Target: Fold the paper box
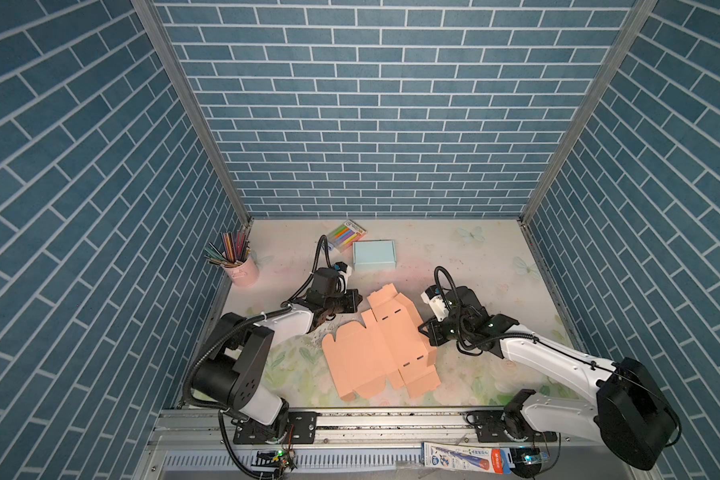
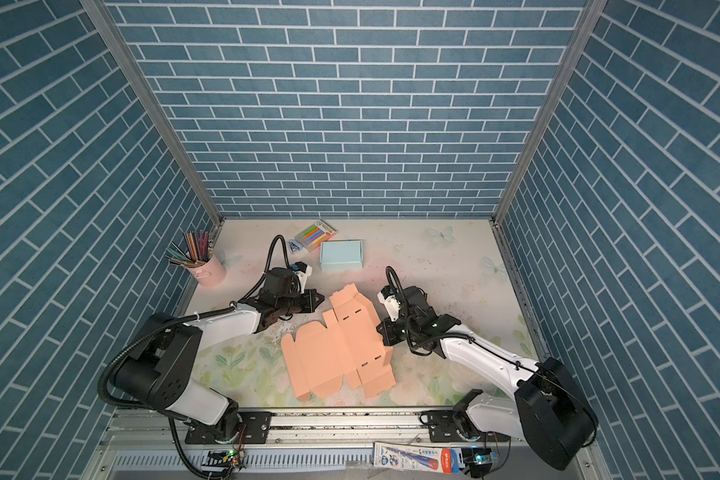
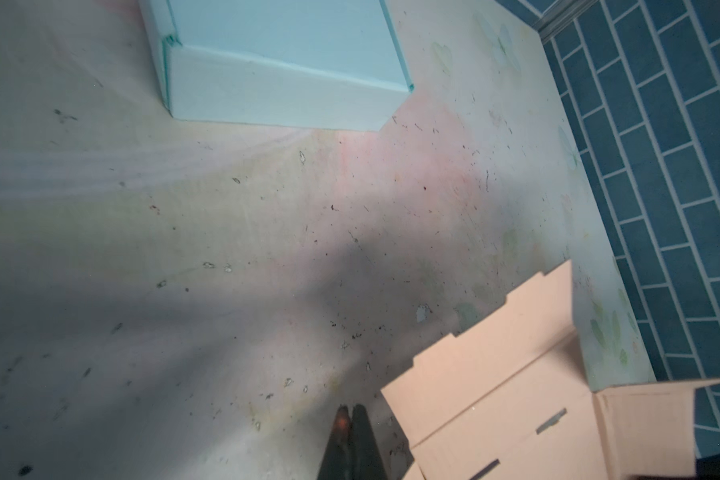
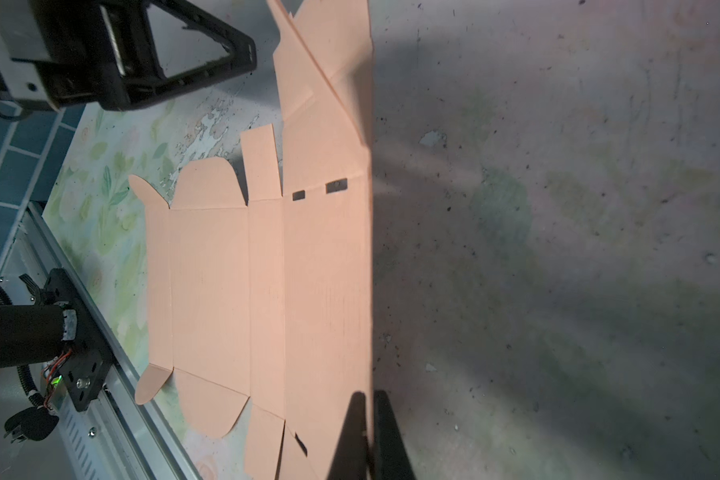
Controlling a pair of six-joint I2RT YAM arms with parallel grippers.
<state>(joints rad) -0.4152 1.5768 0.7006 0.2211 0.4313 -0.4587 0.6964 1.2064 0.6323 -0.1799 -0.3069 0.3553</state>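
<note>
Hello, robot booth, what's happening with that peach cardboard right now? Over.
Left hand shut, empty, beside the cardboard. Right hand shut on the cardboard's raised side edge. Cardboard mostly flat, unfolded. Blue box stands apart, not blocking.

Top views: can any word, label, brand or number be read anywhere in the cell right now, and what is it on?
Carded packet on the front rail: printed, too small to read.
Marker pack at the back: printed label, too small to read.
Peach box blank, blue box, pink pencil cup: no text visible.
So nothing here can be quoted.
</note>
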